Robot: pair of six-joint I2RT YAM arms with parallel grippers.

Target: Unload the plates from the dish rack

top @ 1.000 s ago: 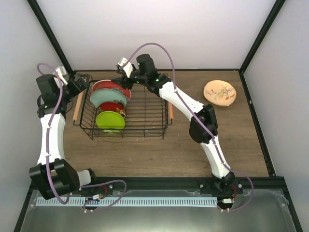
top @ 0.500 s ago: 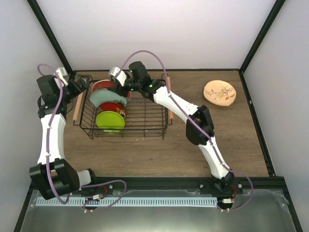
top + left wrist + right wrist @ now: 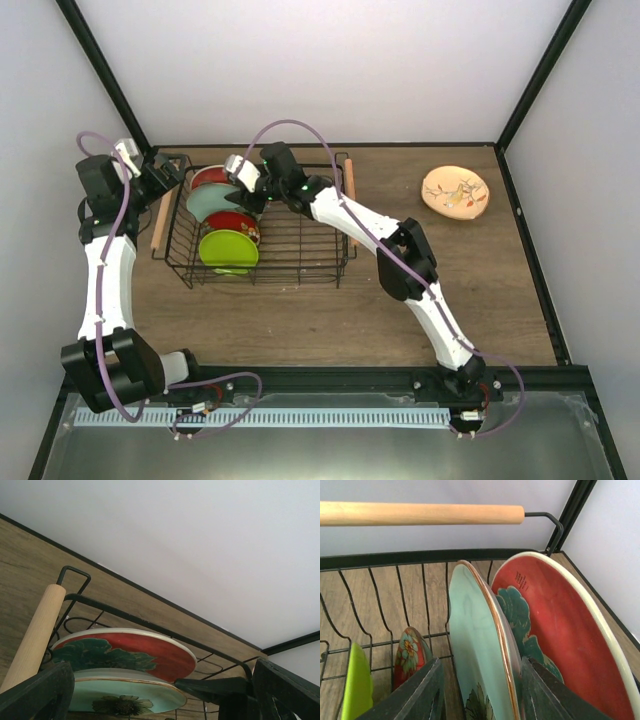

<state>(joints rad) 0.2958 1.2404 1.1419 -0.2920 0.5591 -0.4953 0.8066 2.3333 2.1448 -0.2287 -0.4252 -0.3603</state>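
Reaching farther left than a second before, the right gripper stood with jaws spread either side of the pale mint plate. Four plates stood on edge in the one dish rack, at ten o'clock on the table: mint, red-rimmed plate, small red plate, lime plate. One beige plate lay at two o'clock. The left gripper gaped wide at the rack's far-left corner, holding nothing.
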